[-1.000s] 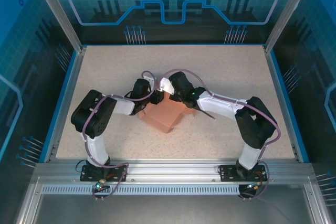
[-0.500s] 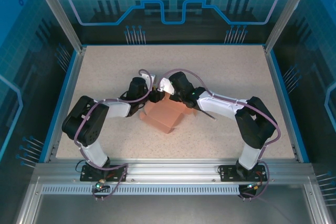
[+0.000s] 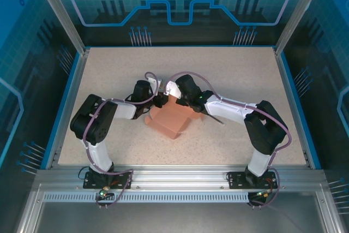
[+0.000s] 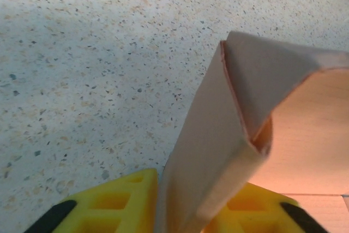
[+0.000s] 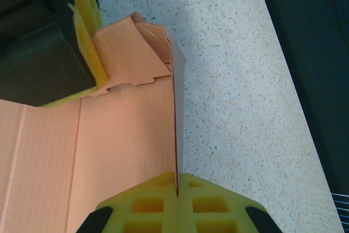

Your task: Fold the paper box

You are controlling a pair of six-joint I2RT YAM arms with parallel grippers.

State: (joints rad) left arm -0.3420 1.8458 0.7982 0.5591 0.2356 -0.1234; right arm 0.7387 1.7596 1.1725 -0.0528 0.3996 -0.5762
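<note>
Both claws are at the paper box [image 3: 173,119] at mid-frame on the table [image 3: 245,69]: the left claw [image 3: 159,102] is closing on a bent flap, the right claw [image 3: 177,100] grips an upright wall. If they pull against each other, that thin corner could tear or crumple. Since earlier, the left elbow has shifted; the box hasn't.

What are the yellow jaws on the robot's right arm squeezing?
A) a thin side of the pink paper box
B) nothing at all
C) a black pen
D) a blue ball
A: in the right wrist view the right arm's jaws are closed tight on a thin upright panel of the paper box, with the yellow fingers pressed against it from both sides.
</note>
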